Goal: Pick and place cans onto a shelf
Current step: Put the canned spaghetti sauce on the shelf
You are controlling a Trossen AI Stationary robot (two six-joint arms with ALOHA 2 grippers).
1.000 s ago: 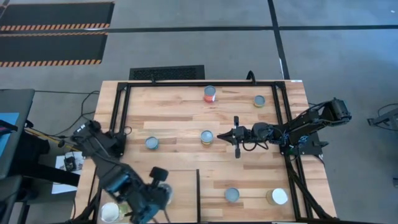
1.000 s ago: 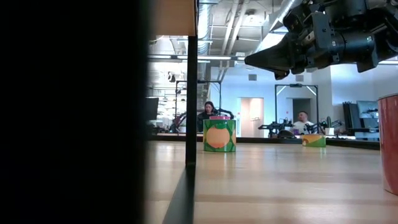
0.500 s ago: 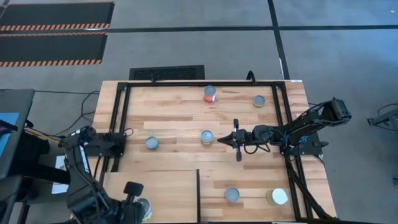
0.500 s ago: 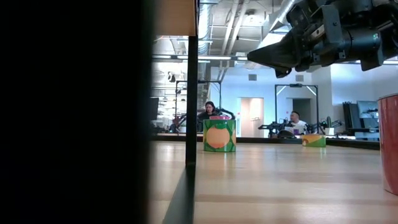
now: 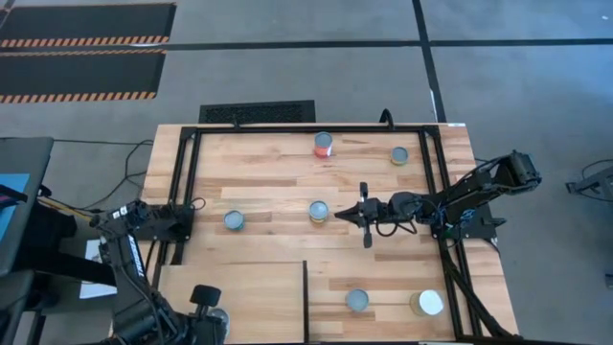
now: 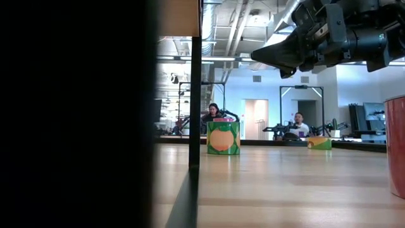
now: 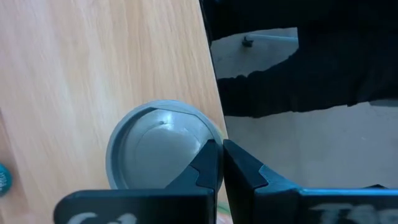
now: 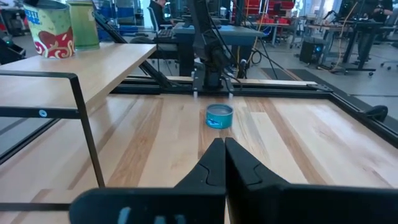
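Note:
The shelf (image 5: 254,297) is a pale wooden panel at the table's near left, with a thin dark divider (image 5: 306,299) on its right edge. My left gripper (image 5: 206,305) is shut and points down over the shelf's near edge. In the left wrist view its tips (image 7: 221,148) stand at the rim of a grey-topped can (image 7: 158,149), which stands on its base on the shelf. My right gripper (image 5: 337,217) is shut and empty. It hovers above the table just right of a can (image 5: 319,210) with a green and orange label (image 6: 223,137). My left gripper points down from above with its shut fingertips over the can's rim (image 7: 202,146), on the side next to the shelf's edge. I cannot tell whether they touch the can. The can stands upright on the shelf.
Other cans stand on the table: a red-labelled one (image 5: 323,144) and one (image 5: 399,154) at the far side, a teal one (image 5: 235,219) at the left, and one (image 5: 357,300) and a white-topped one (image 5: 430,303) at the near right. A black frame (image 5: 187,172) runs around the table.
My left arm has swung toward the table's left and near edges, from over the middle of the shelf to the shelf's near edge. It now stands over the grey-topped can.

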